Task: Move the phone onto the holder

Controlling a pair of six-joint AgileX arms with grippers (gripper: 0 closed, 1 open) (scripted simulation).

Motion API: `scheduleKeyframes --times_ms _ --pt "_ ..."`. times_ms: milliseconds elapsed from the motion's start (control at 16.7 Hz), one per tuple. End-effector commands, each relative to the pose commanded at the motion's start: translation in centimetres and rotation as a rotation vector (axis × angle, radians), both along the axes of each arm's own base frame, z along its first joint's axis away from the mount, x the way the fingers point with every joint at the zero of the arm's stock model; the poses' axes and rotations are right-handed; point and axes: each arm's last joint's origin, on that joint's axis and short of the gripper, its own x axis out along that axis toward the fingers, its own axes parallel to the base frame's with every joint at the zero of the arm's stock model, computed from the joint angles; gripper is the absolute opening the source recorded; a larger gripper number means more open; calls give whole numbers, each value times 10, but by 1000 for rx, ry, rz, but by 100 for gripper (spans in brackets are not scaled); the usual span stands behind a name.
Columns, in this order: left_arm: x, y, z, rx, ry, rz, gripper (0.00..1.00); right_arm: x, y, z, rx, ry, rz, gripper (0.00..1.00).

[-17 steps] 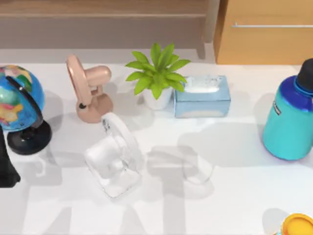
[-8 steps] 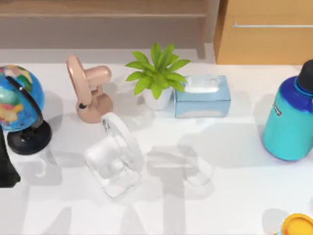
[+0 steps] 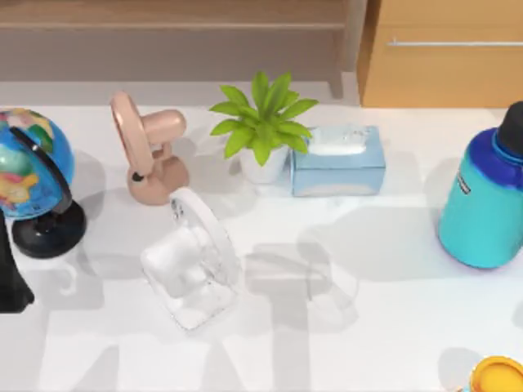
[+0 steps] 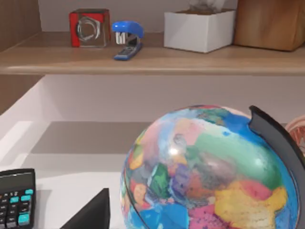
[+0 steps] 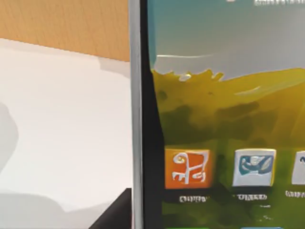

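Note:
The phone (image 5: 214,119) stands very close in the right wrist view, with a silver rim, a black border and a bright screen with coloured app icons. My right gripper is shut on it, and a dark fingertip (image 5: 119,212) shows beside its rim, above the white table. The holder (image 3: 192,261), a pale see-through stand with a round back, sits left of the table's middle in the top view. My left arm (image 3: 10,282) is parked at the table's left edge, by the globe.
A globe (image 3: 29,175) stands at the far left, close in front of the left wrist camera. A pink fan (image 3: 147,159), a potted plant (image 3: 263,126) and a tissue box (image 3: 338,161) line the back. A teal bottle (image 3: 486,196) stands at the right and an orange object (image 3: 497,376) at the front right.
No object on the table has moved. Only the faint shadows around the table's middle and right have shifted a little.

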Motion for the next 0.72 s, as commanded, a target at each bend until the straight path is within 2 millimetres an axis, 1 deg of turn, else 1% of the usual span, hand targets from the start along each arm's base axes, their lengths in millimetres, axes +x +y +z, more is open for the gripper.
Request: scheduleKeyframes --times_ms 120,720 --pt "0 0 0 0 0 0 100 0 0 0 0 0 0 0" --pt "0 0 0 0 0 0 100 0 0 0 0 0 0 75"
